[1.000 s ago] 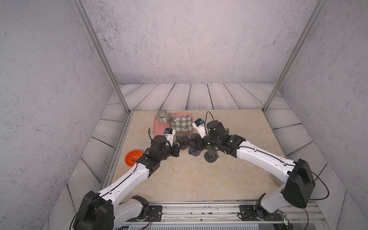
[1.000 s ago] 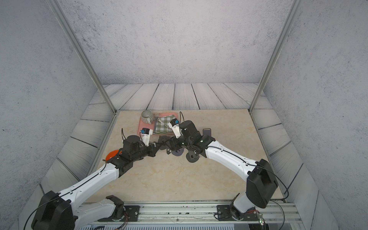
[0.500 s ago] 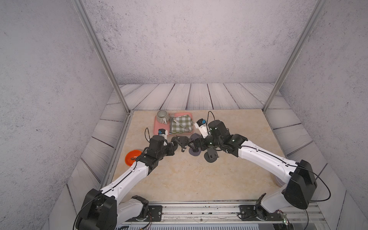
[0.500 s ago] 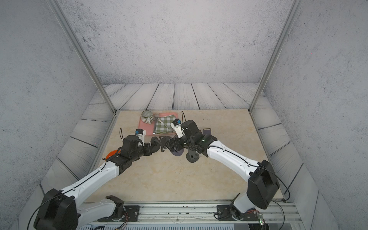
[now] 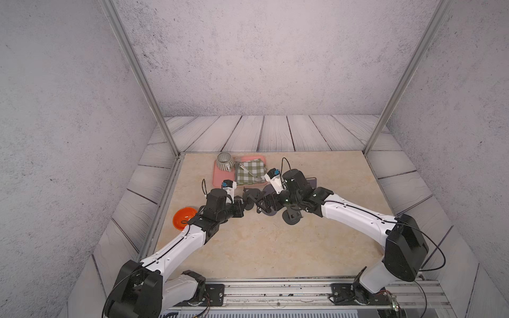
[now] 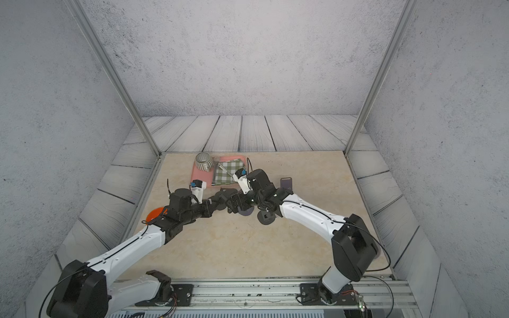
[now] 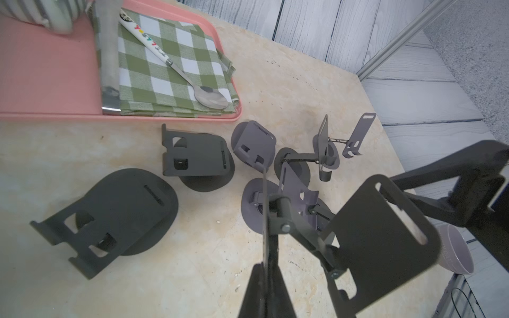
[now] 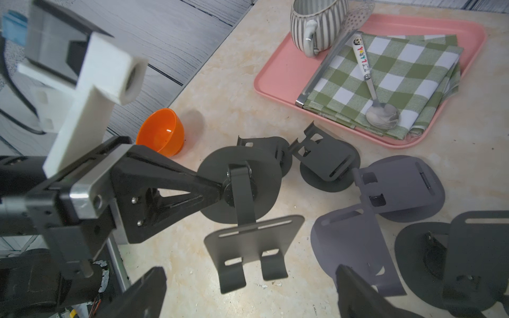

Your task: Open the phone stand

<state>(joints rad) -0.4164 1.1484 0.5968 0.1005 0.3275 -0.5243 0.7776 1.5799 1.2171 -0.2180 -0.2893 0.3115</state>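
The left gripper (image 8: 219, 190) was pinched shut on the round base of the phone stand (image 8: 253, 239), held above the table (image 5: 275, 247); the right gripper (image 8: 249, 269) stood spread wide astride its swung-out plate, gripping nothing; unfolding judged nearly complete; next, set it upright on bare table, clear of other stands (image 8: 399, 187); pink tray (image 8: 281, 74) lay beyond.

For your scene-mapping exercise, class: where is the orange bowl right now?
In both top views the orange bowl sits near the table's left edge, just outside the left arm, nearer the robot than the pink tray.
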